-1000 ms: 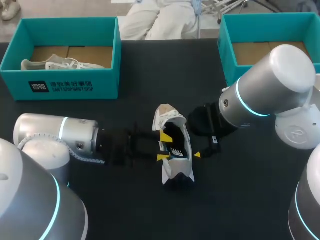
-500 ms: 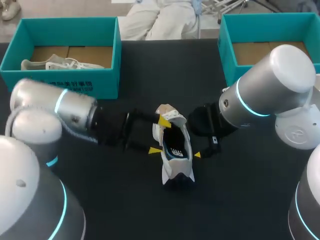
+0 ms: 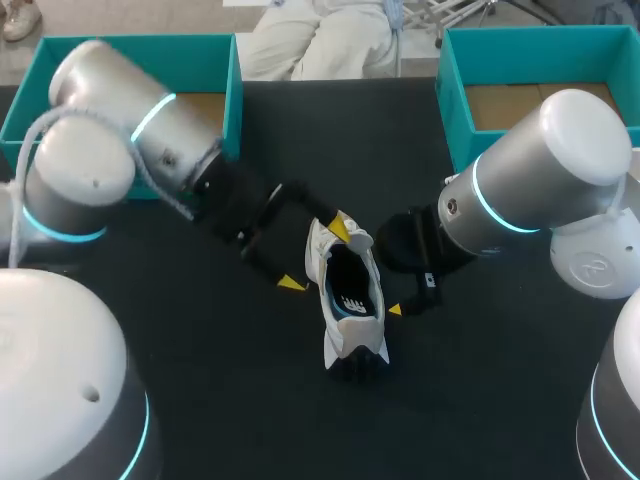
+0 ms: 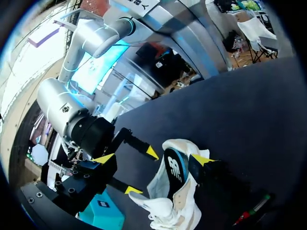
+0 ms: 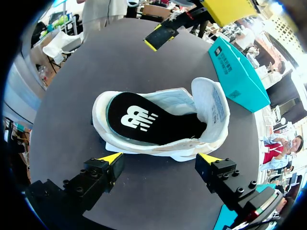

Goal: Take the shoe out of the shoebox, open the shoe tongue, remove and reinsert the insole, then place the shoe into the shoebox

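From above, the shoe (image 3: 352, 335) lies in the middle of the black table (image 3: 480, 400), well apart from the left shoebox (image 3: 236, 90) and the right shoebox (image 3: 455, 110). Its tongue (image 3: 325, 238) is folded back, and the dark insole (image 3: 348, 290) sits inside. My left gripper (image 3: 315, 256) is spread wide. One tip is at the tongue and the other stands off beside the shoe, so it pinches nothing. My right gripper (image 3: 393, 280) is at the other side of the shoe. Only one of its tips shows here; the second is hidden under my wrist. My left arm covers much of the left shoebox.

In the left wrist view, the shoe (image 4: 175, 201) lies ahead of my left fingers, close against one of them. I cannot say surely if they touch.

In the right wrist view, my right fingers are also spread, just beside the long side of the shoe (image 5: 144, 143), and they hold nothing. The insole shows almost whole, but the toe is hidden behind the tongue.

I judge that the insole step is in hand, because the shoe is out and the tongue is open. Whether this insole waits to come out or is back in, the pictures do not say. If it waits, one gripper should steady the shoe while the other pinches the insole's heel edge and lifts it.
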Robot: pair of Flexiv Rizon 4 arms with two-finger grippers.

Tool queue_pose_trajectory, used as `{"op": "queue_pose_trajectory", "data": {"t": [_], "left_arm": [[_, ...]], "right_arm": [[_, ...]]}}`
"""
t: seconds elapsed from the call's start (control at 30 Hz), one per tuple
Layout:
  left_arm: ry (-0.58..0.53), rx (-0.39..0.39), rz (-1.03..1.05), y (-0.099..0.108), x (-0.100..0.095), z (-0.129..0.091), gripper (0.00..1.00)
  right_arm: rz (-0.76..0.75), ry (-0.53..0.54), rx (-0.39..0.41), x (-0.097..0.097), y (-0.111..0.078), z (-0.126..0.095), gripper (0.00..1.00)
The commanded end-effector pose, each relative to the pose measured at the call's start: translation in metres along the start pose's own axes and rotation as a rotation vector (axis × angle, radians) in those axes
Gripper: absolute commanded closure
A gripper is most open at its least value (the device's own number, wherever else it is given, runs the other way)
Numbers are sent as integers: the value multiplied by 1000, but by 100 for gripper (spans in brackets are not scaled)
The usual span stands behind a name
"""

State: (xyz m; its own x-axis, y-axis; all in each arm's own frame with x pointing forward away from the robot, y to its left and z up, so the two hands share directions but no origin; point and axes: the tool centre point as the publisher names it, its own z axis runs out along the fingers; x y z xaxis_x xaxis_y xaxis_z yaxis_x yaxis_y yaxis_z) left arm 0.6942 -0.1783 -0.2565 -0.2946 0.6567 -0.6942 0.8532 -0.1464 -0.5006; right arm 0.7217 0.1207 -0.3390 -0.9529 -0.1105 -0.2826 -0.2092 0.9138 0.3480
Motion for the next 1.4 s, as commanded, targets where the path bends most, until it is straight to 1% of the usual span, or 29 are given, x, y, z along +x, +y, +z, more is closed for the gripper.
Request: {"op": "queue_pose_trajectory", "data": {"t": [0.03, 0.07, 0.93, 1.0, 1.03, 1.07, 1.1, 1.13, 1.2, 1.23, 1.27, 1.3, 1.33, 1.4], "left_arm": [[598, 61, -11, 8, -2, -14, 0], [638, 60, -9, 9, -1, -18, 0], [638, 60, -9, 9, -1, -18, 0], [638, 60, -9, 9, -1, -18, 0], [638, 60, -9, 9, -1, -18, 0], [640, 55, -15, 10, 0, -20, 0], [635, 34, -25, 13, 0, -23, 0], [640, 15, -40, 16, 1, -27, 0], [642, -20, -60, 20, 1, -30, 0], [646, -28, -67, 22, 1, -32, 0], [644, -29, -69, 23, 1, -33, 0], [650, -45, -71, 23, 1, -34, 0], [654, -50, -80, 25, 2, -35, 0], [657, -54, -85, 25, 2, -35, 0]], "right_arm": [[1, -3, 1, 1, 0, 1, 0], [1, -3, 1, 1, 0, 1, 0], [1, -3, 1, 1, 0, 1, 0], [13, 14, -5, 5, -6, -10, 0], [17, -25, -19, 6, -10, -21, 0], [28, -51, -27, 7, -13, -27, 0], [29, -52, -24, 8, -17, -35, 0], [23, -27, -8, 9, -21, -44, 0], [17, -21, 9, 9, -26, -55, 0], [10, -1, 14, 9, -30, -65, 0], [3, 15, 20, 9, -32, -69, 0], [-1, 27, 23, 9, -34, -75, 0], [17, 57, 4, 9, -37, -81, 0], [31, 57, -9, 9, -40, -90, 0]]}}
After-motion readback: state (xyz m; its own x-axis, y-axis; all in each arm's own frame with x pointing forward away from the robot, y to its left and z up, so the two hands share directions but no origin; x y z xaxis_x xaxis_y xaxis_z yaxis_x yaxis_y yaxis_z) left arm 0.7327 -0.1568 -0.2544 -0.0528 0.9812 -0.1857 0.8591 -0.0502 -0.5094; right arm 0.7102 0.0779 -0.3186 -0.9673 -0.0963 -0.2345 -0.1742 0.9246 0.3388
